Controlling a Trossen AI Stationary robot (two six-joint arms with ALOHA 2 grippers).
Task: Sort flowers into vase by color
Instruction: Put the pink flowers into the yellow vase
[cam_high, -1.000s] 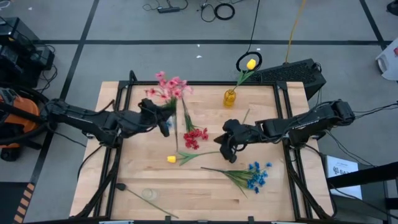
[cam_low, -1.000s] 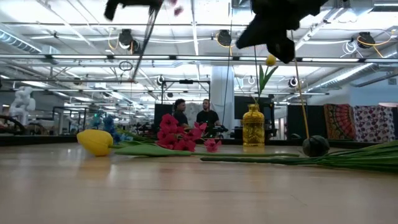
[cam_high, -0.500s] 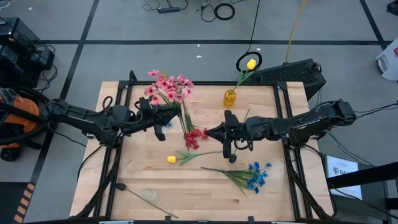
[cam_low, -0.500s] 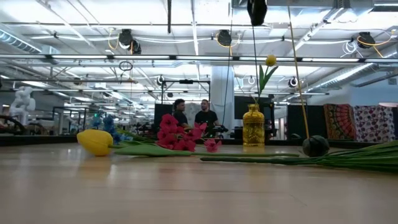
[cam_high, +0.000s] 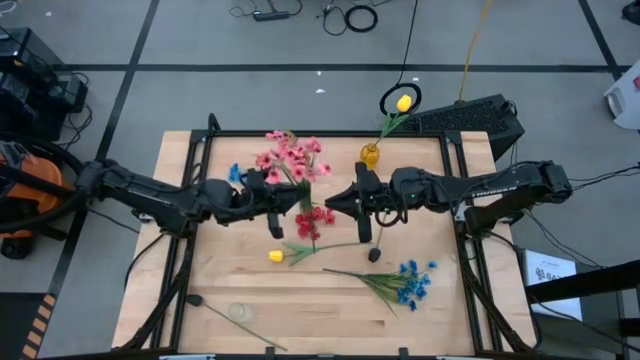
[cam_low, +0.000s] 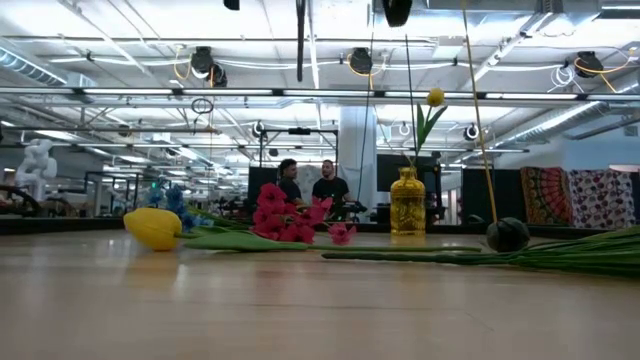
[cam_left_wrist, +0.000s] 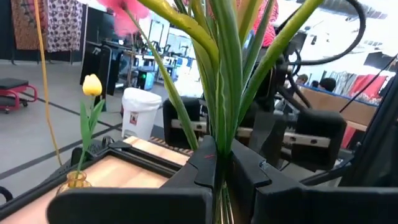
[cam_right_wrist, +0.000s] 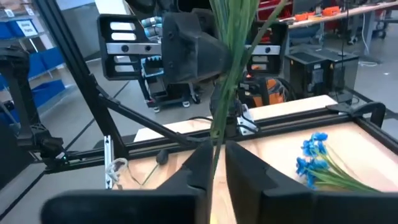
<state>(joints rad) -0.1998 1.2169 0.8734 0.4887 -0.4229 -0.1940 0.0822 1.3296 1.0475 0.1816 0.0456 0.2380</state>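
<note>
My left hand is clamped on the green stems of the pink flowers, holding the bunch up over the middle of the counter, blooms toward the far edge. My right hand sits right across from it, nearly nose to nose, with those same stems just ahead of its 2 fingers. The fingers look just cracked apart, short of the stems, with nothing between them.

Moving out from there: the red flowers lie on the wood just below where my hands meet. A yellow bud on its stem lies near them, toward the front. The blue flowers are lying front right, well apart from the red ones. A dark flower head sits between the red and blue bunches, and another dark head lies by the front left corner.

The yellow vase stands near the far edge, just beside my right hand, with 1 yellow tulip already in it.
</note>
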